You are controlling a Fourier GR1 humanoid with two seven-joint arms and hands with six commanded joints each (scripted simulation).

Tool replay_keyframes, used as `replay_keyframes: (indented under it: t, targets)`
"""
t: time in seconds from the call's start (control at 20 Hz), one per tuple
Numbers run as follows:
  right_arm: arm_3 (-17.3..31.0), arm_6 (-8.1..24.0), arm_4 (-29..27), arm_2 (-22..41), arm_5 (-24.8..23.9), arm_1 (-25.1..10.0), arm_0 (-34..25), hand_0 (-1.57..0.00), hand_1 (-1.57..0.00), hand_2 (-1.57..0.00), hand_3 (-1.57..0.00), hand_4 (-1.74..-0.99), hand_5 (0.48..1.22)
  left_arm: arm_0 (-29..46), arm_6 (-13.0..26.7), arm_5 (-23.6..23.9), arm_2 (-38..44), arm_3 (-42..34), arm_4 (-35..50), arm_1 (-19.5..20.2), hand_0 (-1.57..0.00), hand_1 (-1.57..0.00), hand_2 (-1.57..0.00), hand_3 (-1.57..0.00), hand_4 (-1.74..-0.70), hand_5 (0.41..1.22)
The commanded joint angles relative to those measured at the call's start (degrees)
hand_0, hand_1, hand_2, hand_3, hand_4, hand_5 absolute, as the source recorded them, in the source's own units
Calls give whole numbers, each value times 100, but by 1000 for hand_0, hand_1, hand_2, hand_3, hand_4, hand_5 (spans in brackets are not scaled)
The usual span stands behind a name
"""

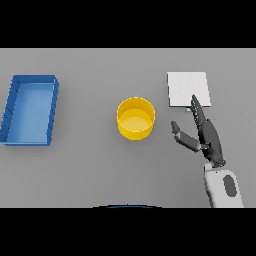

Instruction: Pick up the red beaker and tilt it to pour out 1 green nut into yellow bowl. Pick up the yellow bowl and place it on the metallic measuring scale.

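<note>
The round yellow bowl [136, 118] is sitting upright at the centre of the frame on the grey table [90, 170]. To its right, the right hand [206, 135] is hovering with fingers straight and thumb spread (grasping nothing), fingertips overlapping the flat pale square scale [185, 87] at upper right. A blue rectangular tray [31, 110] is lying at far left.

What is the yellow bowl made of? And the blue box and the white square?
The yellow bowl looks like smooth plastic: one even colour, no shine. The blue box also seems plastic, matte with thin straight walls. The white square is the scale; it looks pale, flat and dull, possibly brushed metal, but that is hard to tell. The right hand is beside it.
</note>
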Motion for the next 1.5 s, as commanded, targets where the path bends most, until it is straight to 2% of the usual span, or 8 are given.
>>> replay_keyframes:
  t: [0.0, 0.25, 0.65, 0.8, 0.95, 1.0, 1.2, 1.45]
  targets:
    - [-32, -107, 10, 19, 8, 1, 81, 1, 1, 1, 1, -1307, 677, 227, 47, 104, 111, -115, 153, 3, -1571, -1570, -1570, -1418, -1739, 1221]
    - [-39, -47, -18, 10, 73, -66, 95, 1, 1, 1, 1, -1304, 707, 1360, 491, 382, 334, -1025, 677, -110, -1571, -1571, -1571, -1521, -1740, 1221]
    - [-71, -131, 63, 45, 60, -95, 149, 1, 1, 1, 1, -1335, 725, 2990, 1218, 506, 295, -3364, 1090, -181, -1571, -1571, -1571, -1319, -1737, 1146]
    - [-82, -144, 158, 81, 3, -90, 176, 1, 1, 1, 1, -1326, 728, 3407, 1233, 397, 310, -3771, 1144, -292, -1571, -1571, -1571, -1442, -1588, 962]
    - [-92, -26, 137, 70, -15, -63, 114, 1, 1, 1, 1, -1327, 730, 3660, 1225, 102, 357, -4153, 1271, -381, -1571, -1571, -1571, -935, -1253, 810]
    - [-51, 29, 130, 71, -6, -52, 79, 1, 1, 1, 1, -1325, 731, 3681, 1219, -45, 386, -4304, 1426, -428, -1571, -1520, -1410, -852, -1135, 779]
    - [-33, -103, 116, 53, 4, -67, 114, 1, 1, 1, 1, -1320, 726, 3804, 1227, -654, 533, -4762, 1867, -431, -785, -664, -597, -371, -883, 701]
    - [-38, -63, 154, 76, -32, -39, 73, 1, 1, 1, 1, -1310, 721, 3827, 1231, -1030, 411, -4743, 1701, -350, -257, -217, -195, -121, -783, 653]
